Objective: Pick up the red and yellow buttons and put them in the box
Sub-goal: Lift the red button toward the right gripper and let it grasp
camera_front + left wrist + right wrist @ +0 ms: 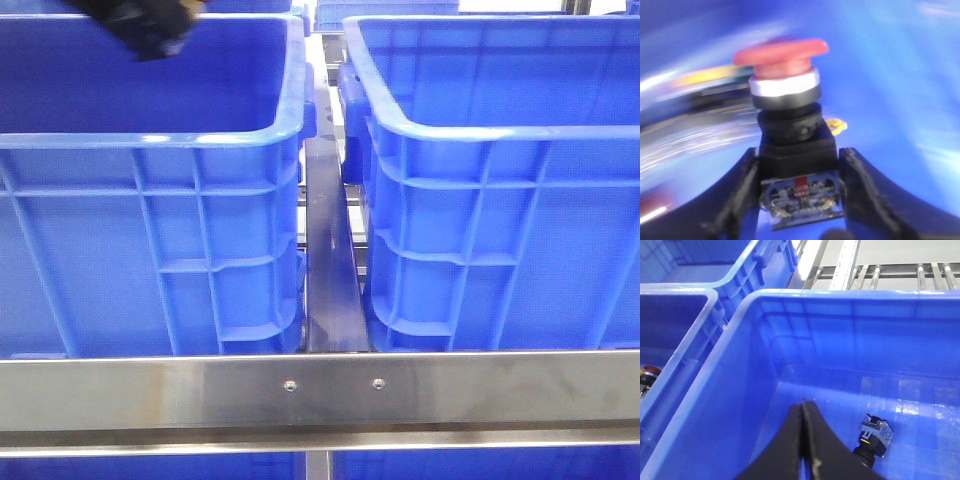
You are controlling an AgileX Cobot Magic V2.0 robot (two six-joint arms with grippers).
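Observation:
My left gripper [800,152] is shut on the black base of the red button [782,50]. Its glossy red mushroom cap stands up over a silver ring. The surroundings in the left wrist view are blurred blue. In the front view the left gripper [150,25] is a dark blur over the far part of the left blue crate [150,140]. My right gripper [802,407] is shut and empty, above the right blue crate [740,315]. A black button body with a clear block and a yellow mark [874,436] lies on that crate's floor below the right gripper.
The right crate [480,130] stands beside the left one with a narrow metal gap [328,250] between them. A steel rail [320,390] runs along the front. A red-capped part [650,371] lies in the neighbouring crate. A small yellow piece [837,126] shows behind the held button.

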